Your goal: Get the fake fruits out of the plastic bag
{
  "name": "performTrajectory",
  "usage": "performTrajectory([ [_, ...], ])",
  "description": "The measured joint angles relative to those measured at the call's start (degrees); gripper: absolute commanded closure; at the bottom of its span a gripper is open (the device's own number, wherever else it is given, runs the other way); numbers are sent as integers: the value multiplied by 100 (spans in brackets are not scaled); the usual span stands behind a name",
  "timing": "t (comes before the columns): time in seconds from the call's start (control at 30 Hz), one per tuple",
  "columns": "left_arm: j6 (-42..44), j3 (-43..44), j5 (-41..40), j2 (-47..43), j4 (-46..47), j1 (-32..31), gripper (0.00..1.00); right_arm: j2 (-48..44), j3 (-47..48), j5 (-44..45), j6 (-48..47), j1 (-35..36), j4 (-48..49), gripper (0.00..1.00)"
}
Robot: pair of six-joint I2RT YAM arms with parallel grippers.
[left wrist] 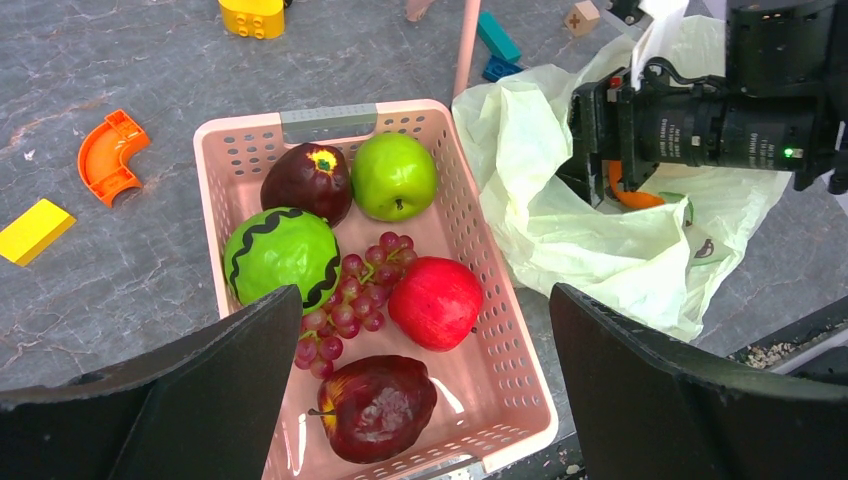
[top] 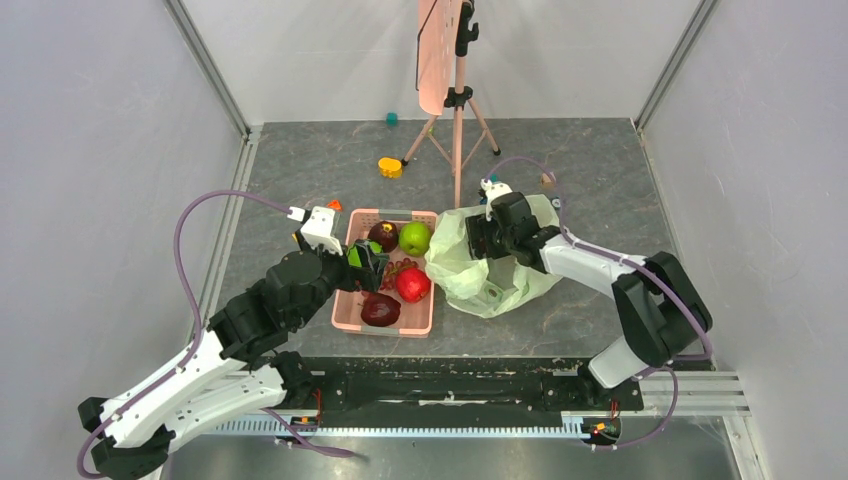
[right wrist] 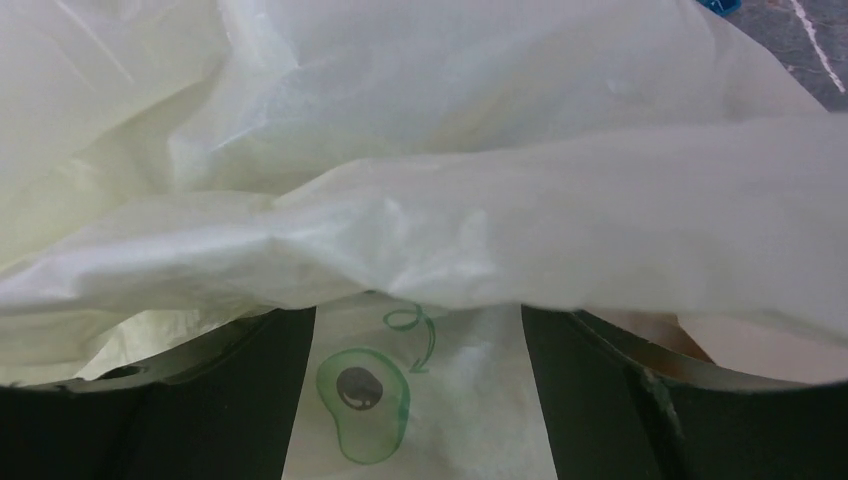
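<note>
Left gripper [left wrist: 425, 300]: fingers spread wide, empty, above the basket [left wrist: 330, 122].
Right gripper [right wrist: 418, 320]: jaws apart, inside the bag [top: 470, 275] mouth.
Bag: against the basket's right rim.
Fruits: green apple [left wrist: 393, 175], red apple [left wrist: 435, 300], green ball [left wrist: 280, 255] in the basket.

Probably a lab: white panel walls [top: 100, 120] enclose the table [top: 300, 170] (tripod [top: 458, 130] too).

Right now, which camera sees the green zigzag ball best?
The left wrist view: the green zigzag ball lies whole and close in the pink basket. The top view shows only a green sliver beside the left pincer. The right wrist view shows only the plastic bag.
</note>
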Motion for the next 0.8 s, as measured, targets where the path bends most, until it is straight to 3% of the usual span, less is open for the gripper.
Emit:
performTrajectory([
  [0.2, 0, -2, -2, 0, -2, 0, 0, 599, 328, 2, 2, 0, 118, 30],
  [0.5, 0, -2, -4, -26, -4, 0, 0, 1113, 525, 22, 33, 0, 212, 57],
  [0.8, 0, -4, -4, -11, -2, 0, 0, 623, 501, 129, 24, 0, -63, 58],
])
